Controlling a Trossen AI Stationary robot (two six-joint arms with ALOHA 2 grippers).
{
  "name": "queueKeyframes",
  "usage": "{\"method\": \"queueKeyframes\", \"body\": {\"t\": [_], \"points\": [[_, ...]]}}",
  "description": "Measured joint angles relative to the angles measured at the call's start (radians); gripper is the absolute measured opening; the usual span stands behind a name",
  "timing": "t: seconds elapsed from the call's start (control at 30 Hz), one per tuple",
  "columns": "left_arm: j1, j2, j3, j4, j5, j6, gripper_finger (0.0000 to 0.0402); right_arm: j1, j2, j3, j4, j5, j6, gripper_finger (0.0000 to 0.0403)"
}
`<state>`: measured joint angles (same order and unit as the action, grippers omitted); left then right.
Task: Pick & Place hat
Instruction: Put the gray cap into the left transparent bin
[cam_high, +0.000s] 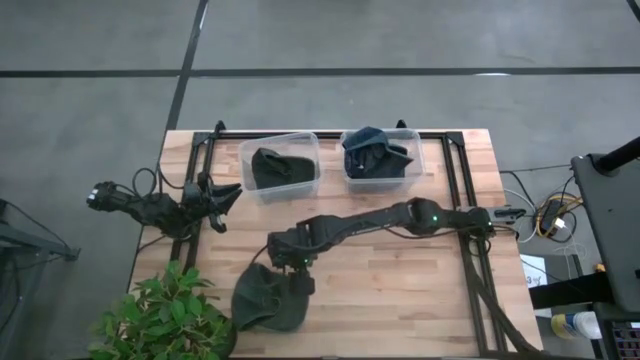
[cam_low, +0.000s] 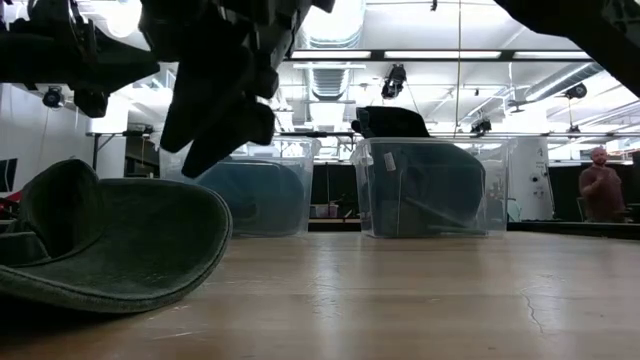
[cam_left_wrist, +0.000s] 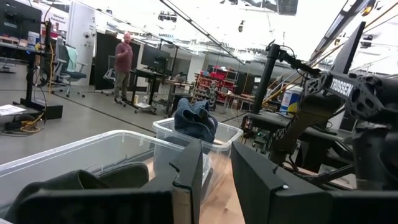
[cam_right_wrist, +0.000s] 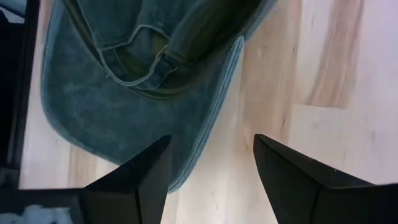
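Hovering right gripper (cam_high: 297, 272) just above hat (cam_high: 265, 300).

The right arm is stretched across the tabletop (cam_high: 420, 280) toward its front left part, its end effector (cam_high: 288, 262) pointed downward with fingers spread apart. The left arm is folded at the tabletop's left edge, its end effector (cam_high: 222, 197) held open.
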<state>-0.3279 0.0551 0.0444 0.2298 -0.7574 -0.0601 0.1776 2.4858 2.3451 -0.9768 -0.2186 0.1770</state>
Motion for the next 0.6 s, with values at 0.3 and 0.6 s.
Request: {"method": "queueKeyframes", "body": {"t": [0.3,0.6], "points": [[0.001,0.0,0.0,0.002,0.0,0.0,0.008,0.021,0.036,0.0,0.056,-0.001,0.019,0.0219],[0.0,0.0,0.0,0.002,0.0,-0.001,0.008,0.021,0.051,-0.007,0.076,-0.007,0.033,0.0219]]}}
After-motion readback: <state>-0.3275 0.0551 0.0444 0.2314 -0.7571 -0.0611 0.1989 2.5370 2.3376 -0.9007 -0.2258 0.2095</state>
